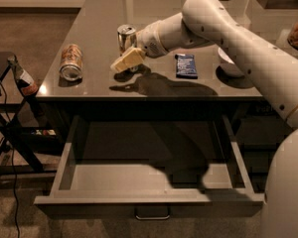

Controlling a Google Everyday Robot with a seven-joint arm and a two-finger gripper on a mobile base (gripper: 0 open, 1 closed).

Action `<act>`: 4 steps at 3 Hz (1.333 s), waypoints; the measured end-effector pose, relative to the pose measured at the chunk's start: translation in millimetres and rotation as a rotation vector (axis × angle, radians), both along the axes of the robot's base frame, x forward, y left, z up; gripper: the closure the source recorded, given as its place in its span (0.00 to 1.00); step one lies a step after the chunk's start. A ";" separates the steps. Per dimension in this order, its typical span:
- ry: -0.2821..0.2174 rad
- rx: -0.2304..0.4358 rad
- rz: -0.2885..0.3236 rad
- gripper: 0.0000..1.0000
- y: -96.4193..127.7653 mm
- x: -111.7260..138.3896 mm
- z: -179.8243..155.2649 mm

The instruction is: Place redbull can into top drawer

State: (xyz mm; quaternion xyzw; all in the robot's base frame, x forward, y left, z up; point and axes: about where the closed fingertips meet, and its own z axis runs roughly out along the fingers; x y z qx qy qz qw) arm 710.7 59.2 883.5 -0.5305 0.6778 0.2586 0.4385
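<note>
The redbull can [126, 36] stands upright on the dark table [99, 19], near the middle. My gripper [125, 61] reaches in from the right and sits just in front of the can, about halfway up it and close to it. Whether it touches the can I cannot tell. The top drawer [64, 162] is pulled wide open below the table's front edge. It is empty inside, and its small metal handle [152, 215] is at the front.
An orange-brown can [71, 62] lies on its side at the table's left. A dark blue packet [186, 65] and a white bowl [229, 66] lie to the right, under my arm. A bottle [23, 77] rests on a black stand to the left.
</note>
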 end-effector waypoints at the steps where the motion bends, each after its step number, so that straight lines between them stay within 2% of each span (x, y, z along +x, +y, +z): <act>1: 0.000 0.000 0.000 0.43 0.1 0.0 0.0; 3: 0.000 0.000 0.000 0.89 0.2 -0.1 0.0; 4: -0.001 -0.006 0.004 1.00 1.7 -1.7 1.3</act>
